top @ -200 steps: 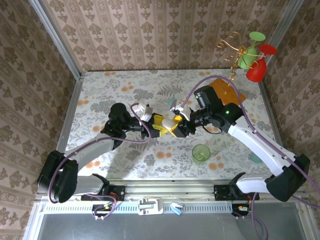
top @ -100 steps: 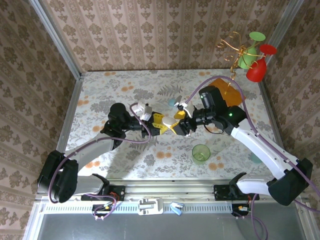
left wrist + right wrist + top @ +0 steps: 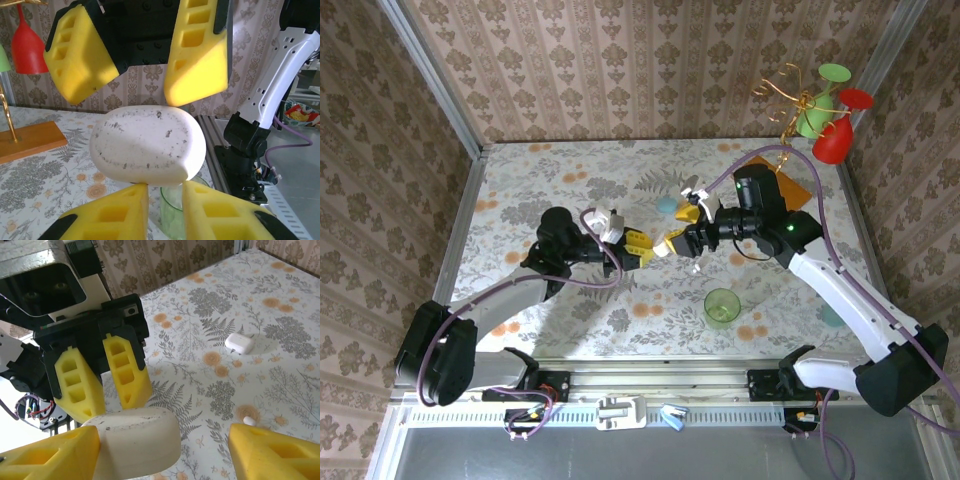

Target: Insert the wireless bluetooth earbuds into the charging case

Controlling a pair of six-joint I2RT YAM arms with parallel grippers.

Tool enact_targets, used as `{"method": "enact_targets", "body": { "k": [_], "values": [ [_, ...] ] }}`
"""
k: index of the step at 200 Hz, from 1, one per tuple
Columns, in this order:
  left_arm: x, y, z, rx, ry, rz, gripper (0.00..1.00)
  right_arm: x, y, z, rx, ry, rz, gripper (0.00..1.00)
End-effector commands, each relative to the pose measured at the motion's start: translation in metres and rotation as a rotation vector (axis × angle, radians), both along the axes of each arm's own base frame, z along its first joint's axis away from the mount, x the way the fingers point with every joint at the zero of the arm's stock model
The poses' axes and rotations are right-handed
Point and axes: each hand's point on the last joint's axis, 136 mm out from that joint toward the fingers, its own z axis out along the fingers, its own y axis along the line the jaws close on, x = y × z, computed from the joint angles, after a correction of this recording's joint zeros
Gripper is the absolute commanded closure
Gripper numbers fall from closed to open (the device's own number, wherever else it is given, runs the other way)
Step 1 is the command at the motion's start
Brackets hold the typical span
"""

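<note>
So, step: looks like a mid-air handoff of the charging case (image 3: 147, 145), both grippers at it, above the tabletop (image 3: 200, 315).
L gripper (image 3: 165, 186): nearly closed, fingertips pinching the case's lower rim. Shallow hold, edge only.
R gripper (image 3: 165, 437): jaws wide. One finger touches the case side, the other is well clear.
Case: btw the R fingers, at the L fingertips. Lid looks shut.
Earbud (image 3: 248, 420): tiny white one on the tabletop, below and just past the R gripper's free finger. Not in the case yet.
Do it well: R should back straight off w/o dragging the touching finger, else the case pivots in L's thin pinch. L should hold level, no wrist roll till R is clear.
Next need: lid open before any bud goes in. R likely does the pickup, w/ the bud centred btw its fingertips.
Risk: edge pinch on a smooth rounded shell, so slip or drop.
</note>
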Motion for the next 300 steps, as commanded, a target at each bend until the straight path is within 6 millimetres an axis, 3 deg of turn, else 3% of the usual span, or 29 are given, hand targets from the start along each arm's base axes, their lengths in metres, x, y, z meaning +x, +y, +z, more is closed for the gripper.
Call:
{"method": "enact_targets", "body": {
  "k": [1,61,116,141,159,170,201,219,223,240,271,300],
  "values": [
    [-0.002,-0.002,0.005,-0.048,-0.032,-0.017,0.74,0.003,0.005,-0.014,0.023,0.043,0.008,0.34],
    [0.024,-0.008,0.007,-0.142,0.047,-0.002,0.74,0.013,0.015,-0.043,0.036,0.129,0.010,0.42],
    [0.053,0.002,-0.018,-0.115,0.088,0.106,0.73,0.029,0.014,-0.074,0.008,0.178,-0.055,0.41],
    [0.073,0.016,-0.036,-0.102,0.112,0.227,0.68,0.052,0.004,-0.081,0.016,0.177,-0.202,0.38],
    [0.103,0.040,-0.052,-0.082,0.134,0.409,0.64,0.065,-0.010,-0.092,-0.019,0.185,-0.328,0.35],
    [0.115,0.050,-0.064,-0.055,0.135,0.502,0.52,0.066,-0.017,-0.102,-0.045,0.191,-0.370,0.33],
    [0.142,0.081,-0.093,0.069,0.120,0.775,0.28,0.051,-0.016,-0.133,-0.138,0.220,-0.351,0.28],
    [0.151,0.099,-0.103,0.134,0.117,0.898,0.16,0.045,-0.011,-0.143,-0.170,0.228,-0.358,0.27],
    [0.153,0.103,-0.104,0.148,0.120,0.928,0.15,0.047,-0.010,-0.155,-0.191,0.254,-0.373,0.27],
    [0.160,0.124,-0.111,0.196,0.139,1.060,0.10,0.051,-0.008,-0.172,-0.223,0.293,-0.458,0.27],
    [0.159,0.146,-0.115,0.229,0.171,1.157,0.07,0.045,0.004,-0.206,-0.339,0.342,-0.502,0.27],
    [0.156,0.158,-0.115,0.255,0.198,1.212,0.05,0.042,0.014,-0.224,-0.433,0.404,-0.592,0.26]
  ]
}}
